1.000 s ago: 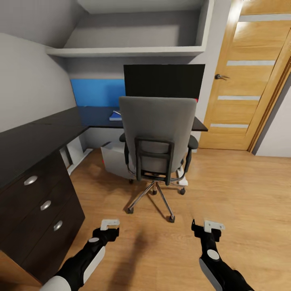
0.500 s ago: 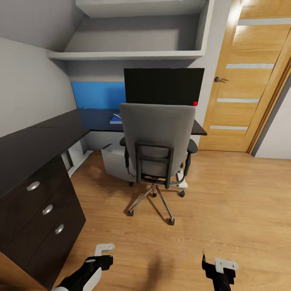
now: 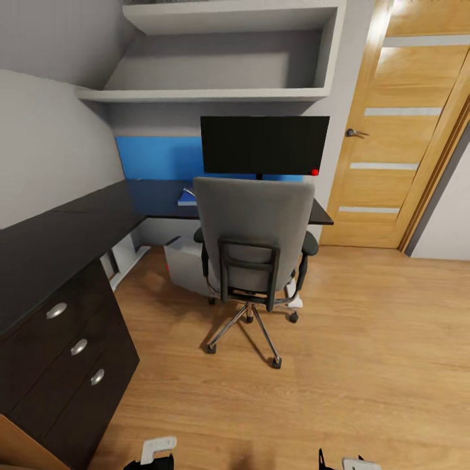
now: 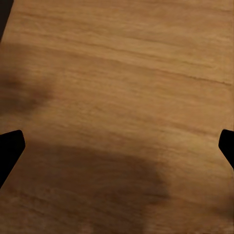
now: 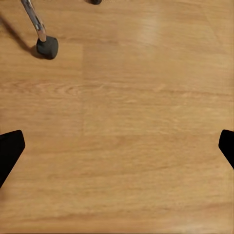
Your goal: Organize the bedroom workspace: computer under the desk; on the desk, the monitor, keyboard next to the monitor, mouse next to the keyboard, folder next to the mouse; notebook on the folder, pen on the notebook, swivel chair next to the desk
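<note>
The grey swivel chair (image 3: 254, 228) stands with its back to me, pushed up to the black desk (image 3: 59, 228). Behind it the monitor (image 3: 264, 145) stands on the desk. The light grey computer (image 3: 184, 264) sits under the desk, left of the chair. A blue notebook with a pen on it lies on the desk, partly behind the chair back. Keyboard, mouse and folder are out of view. My left gripper (image 4: 117, 151) and right gripper (image 5: 117, 146) hang open over bare floor. One chair castor (image 5: 47, 47) lies ahead of the right one.
The black drawer unit (image 3: 72, 352) juts out at the near left. A wooden door (image 3: 398, 130) is shut at the back right. White shelves (image 3: 209, 93) hang above the desk. Wood floor (image 3: 378, 339) stretches right of the chair.
Both arms have drawn back and down to the bottom edge of the head view. The camera has risen slightly. The chair and desk things have not moved.
</note>
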Available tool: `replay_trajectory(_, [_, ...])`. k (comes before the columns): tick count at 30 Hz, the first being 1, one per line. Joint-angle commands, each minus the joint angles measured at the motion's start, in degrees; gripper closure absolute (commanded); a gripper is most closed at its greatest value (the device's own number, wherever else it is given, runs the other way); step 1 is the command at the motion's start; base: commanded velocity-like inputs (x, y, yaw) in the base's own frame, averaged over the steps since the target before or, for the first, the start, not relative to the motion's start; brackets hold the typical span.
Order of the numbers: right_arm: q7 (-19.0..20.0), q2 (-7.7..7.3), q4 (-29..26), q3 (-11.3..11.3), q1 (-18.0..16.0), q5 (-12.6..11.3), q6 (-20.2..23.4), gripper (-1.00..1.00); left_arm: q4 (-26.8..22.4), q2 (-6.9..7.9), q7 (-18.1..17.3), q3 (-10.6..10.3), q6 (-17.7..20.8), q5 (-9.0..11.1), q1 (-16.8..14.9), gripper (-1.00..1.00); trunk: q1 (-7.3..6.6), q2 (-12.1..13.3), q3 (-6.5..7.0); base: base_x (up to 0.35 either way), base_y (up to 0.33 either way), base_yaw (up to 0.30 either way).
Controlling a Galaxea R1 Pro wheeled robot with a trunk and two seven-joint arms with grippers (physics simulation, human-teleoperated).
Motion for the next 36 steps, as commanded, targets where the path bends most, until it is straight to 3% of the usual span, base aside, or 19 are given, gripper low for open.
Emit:
replay_trajectory(1, [-0.3, 0.03, 0.1, 0.5, -0.1, -0.2, -0.2, -1.0, 0.0, -0.02, 0.2, -0.5, 0.4, 0.4, 0.0, -1.0, -0.24, 0.4, 0.13, 0.0, 0.0, 0.0])
replay_trajectory(11, [-0.3, -0.02, 0.1, 0.4, 0.0, -0.2, -0.2, -1.0, 0.0, -0.1, 0.2, -0.5, 3.0, 0.3, 0.0, -1.0, -2.43, 4.4, 1.93, 0.0, 0.0, 0.0])
replay_trajectory(36, [-0.3, -0.02, 0.1, 0.5, 0.0, -0.2, -0.1, -1.0, 0.0, 0.01, 0.2, -0.4, 3.0, 0.3, 0.0, -1.0, -7.92, 14.4, 6.42, 0.0, 0.0, 0.0])
